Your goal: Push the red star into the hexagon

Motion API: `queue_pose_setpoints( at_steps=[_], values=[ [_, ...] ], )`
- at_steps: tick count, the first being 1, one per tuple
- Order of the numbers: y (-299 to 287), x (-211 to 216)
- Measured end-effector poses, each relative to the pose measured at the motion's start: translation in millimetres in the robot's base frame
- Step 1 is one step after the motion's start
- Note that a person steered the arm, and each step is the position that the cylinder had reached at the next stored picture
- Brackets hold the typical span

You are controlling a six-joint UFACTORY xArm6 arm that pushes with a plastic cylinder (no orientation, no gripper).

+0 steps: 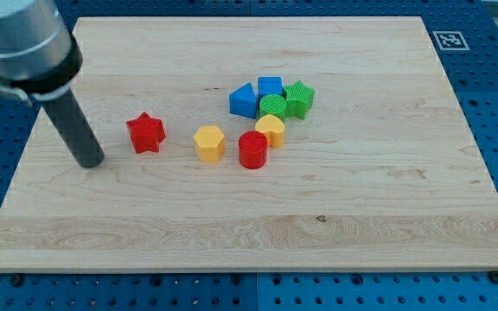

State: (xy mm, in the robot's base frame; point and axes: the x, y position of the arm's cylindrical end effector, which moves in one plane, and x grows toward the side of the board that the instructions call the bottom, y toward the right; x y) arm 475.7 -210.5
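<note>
The arm's upper part is cut off at the view's top left. No claw is seen; my tip [91,161] rests on the wooden surface [258,225], left of the red star [145,133]. The yellow hexagon [208,142] sits to the star's right, apart, beside a red cylinder [252,149].

Bright, even light falls from overhead on the pale wooden counter [258,225], with no glare. Shadows are soft and short, hugging the base of each block and of the dark rod [76,125]. The blocks look sharp; the grey arm housing [20,39] near the view's top left is slightly blurred.
</note>
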Motion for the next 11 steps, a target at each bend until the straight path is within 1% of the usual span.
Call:
queue_pose_setpoints(
  at_steps=[1, 2, 3, 4, 5, 6, 7, 8, 9, 11],
  values=[
    [1.0, -32.7],
    [15.8, -44.0],
    [44.0, -44.8],
    [71.9, -41.9],
    [80.7, -40.1],
    [68.1, -41.7],
    [36.0, -37.8],
    [31.2, -14.3],
    [40.7, -2.7],
    [93.3, -2.7]
  ],
)
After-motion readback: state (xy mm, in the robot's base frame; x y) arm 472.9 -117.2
